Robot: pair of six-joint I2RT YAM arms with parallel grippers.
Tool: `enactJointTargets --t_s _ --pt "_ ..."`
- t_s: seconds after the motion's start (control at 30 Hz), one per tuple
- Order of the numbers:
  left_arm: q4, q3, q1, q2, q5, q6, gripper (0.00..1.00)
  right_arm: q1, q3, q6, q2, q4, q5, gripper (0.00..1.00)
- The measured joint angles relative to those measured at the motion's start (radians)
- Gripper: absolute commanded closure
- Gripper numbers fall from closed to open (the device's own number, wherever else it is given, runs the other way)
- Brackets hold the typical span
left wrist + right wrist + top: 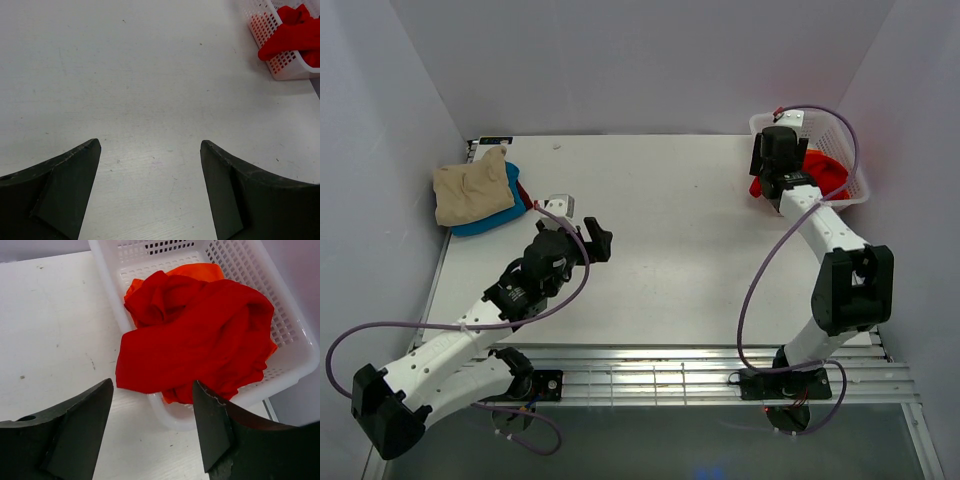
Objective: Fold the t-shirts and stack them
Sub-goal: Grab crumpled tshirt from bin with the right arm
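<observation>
A bright red t-shirt (200, 340) lies crumpled in the white lattice basket (300, 347) at the far right and hangs over its near corner. An orange t-shirt (202, 271) shows under it. My right gripper (152, 390) is open and empty, just above that corner (767, 188). A tan t-shirt (470, 190) lies folded on a teal blue one (488, 222) at the far left, with a dark red edge (524, 196) beside them. My left gripper (600, 240) is open and empty over bare table (150, 150). The red shirt also shows in the left wrist view (292, 32).
The basket (855, 180) stands against the right wall. Grey walls close the table at the back and both sides. A slatted metal strip (660, 375) runs along the near edge between the arm bases. A small white box (560, 205) sits near the stack.
</observation>
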Motion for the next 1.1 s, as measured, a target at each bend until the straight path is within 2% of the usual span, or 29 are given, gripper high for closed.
enactJointTargets --t_s 0.23,0.4,0.5,0.53,0.6,0.63,0.67,0.93,1.1 --pt "0.035 -0.002 0.000 -0.013 0.000 0.043 0.08 -0.085 0.175 -0.008 0.208 -0.056 -0.014 0.34" --pt "0.047 -0.002 0.000 -0.001 0.000 0.056 0.08 -0.112 0.198 -0.008 0.286 -0.089 -0.048 0.38" --pt "0.059 -0.002 0.000 0.020 0.000 0.060 0.08 -0.112 0.210 -0.009 0.322 -0.100 -0.064 0.48" --pt "0.061 -0.002 0.000 0.028 0.000 0.061 0.08 -0.112 0.221 -0.010 0.333 -0.105 -0.071 0.58" --pt "0.063 -0.002 0.000 0.044 0.000 0.063 0.08 -0.115 0.236 -0.012 0.346 -0.112 -0.093 0.70" --pt "0.063 -0.002 0.000 0.051 0.000 0.063 0.08 -0.116 0.240 -0.012 0.350 -0.115 -0.098 0.85" --pt "0.063 -0.002 0.000 0.057 -0.001 0.063 0.08 -0.116 0.245 -0.017 0.356 -0.122 -0.105 0.92" --pt "0.077 -0.002 0.000 0.067 -0.001 0.063 0.08 -0.117 0.253 -0.016 0.356 -0.143 -0.158 0.92" --pt "0.083 -0.003 0.000 0.053 0.000 0.061 0.08 -0.112 0.253 -0.010 0.216 -0.194 -0.267 0.92"
